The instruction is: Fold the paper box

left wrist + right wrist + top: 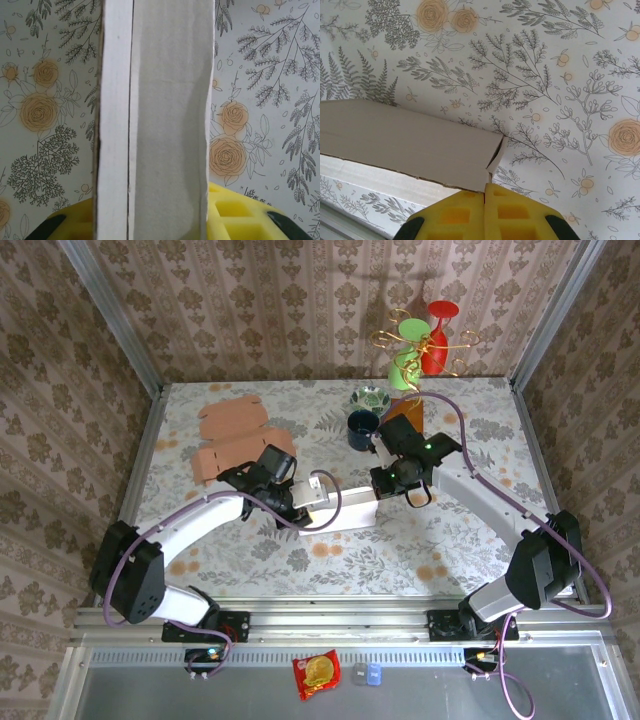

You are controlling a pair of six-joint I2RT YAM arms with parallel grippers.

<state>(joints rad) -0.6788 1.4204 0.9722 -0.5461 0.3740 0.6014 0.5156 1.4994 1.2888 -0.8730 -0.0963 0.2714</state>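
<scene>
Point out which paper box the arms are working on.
The white box in the middle, held between the left gripper and right gripper; the brown boxes lie flat, untouched, at the rear left.

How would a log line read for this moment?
left gripper: shut on white box | right gripper: shut at its edge

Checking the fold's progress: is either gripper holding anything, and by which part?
Both hold the paper box: the left gripper clamps the body across its narrow width, the right gripper seems to pinch a flap at its corner.
</scene>
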